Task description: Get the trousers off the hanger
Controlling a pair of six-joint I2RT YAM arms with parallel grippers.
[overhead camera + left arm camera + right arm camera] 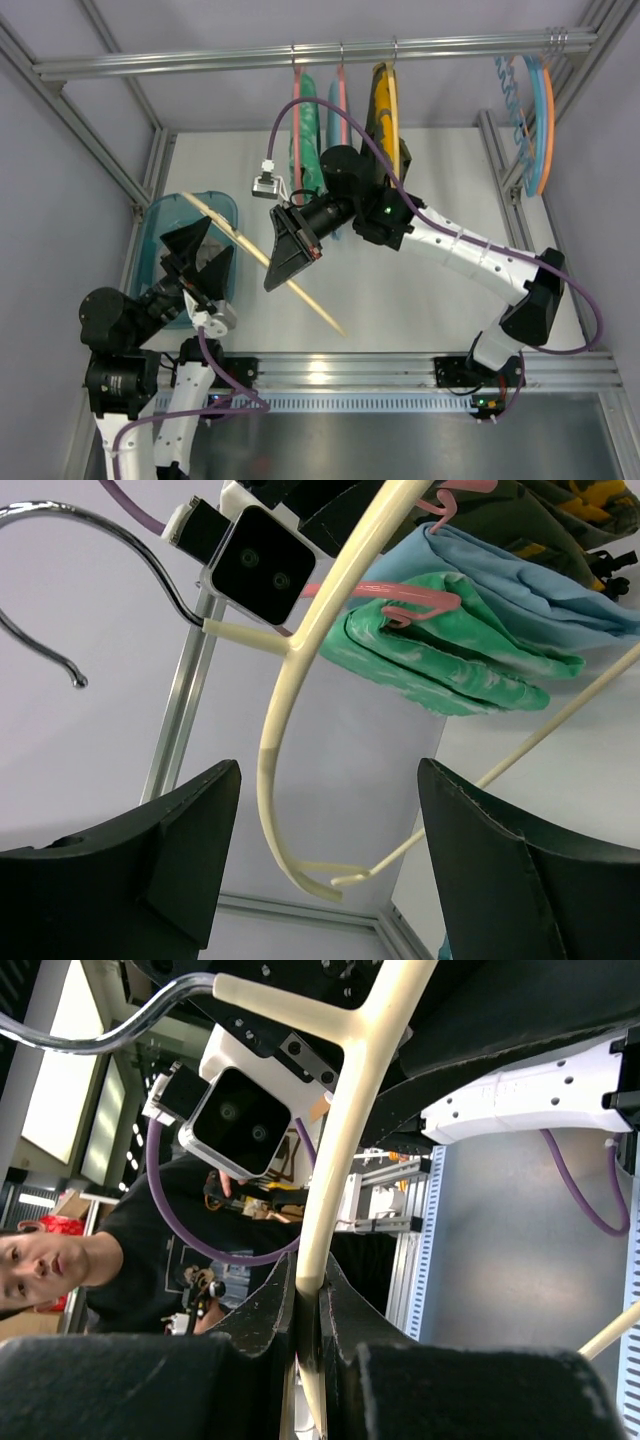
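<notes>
The cream hanger (240, 243) is a bare hoop with no cloth on it. It slants across the table from the teal bin toward the front middle. My right gripper (283, 262) is shut on its hoop, which is pinched between the jaws in the right wrist view (308, 1300). The hanger's metal hook (60, 540) shows in the left wrist view. My left gripper (200, 255) is open and empty over the bin, with the hoop's end (275, 780) hanging between its fingers without touching them. The grey trousers are not clearly visible in any view.
A teal bin (160, 215) stands at the left. The back rail carries pink hangers with a green garment (305, 150) and a yellow-and-black garment (385, 115). Orange and blue hangers (535, 110) hang at the far right. A person (60, 1260) stands beyond the table's front edge.
</notes>
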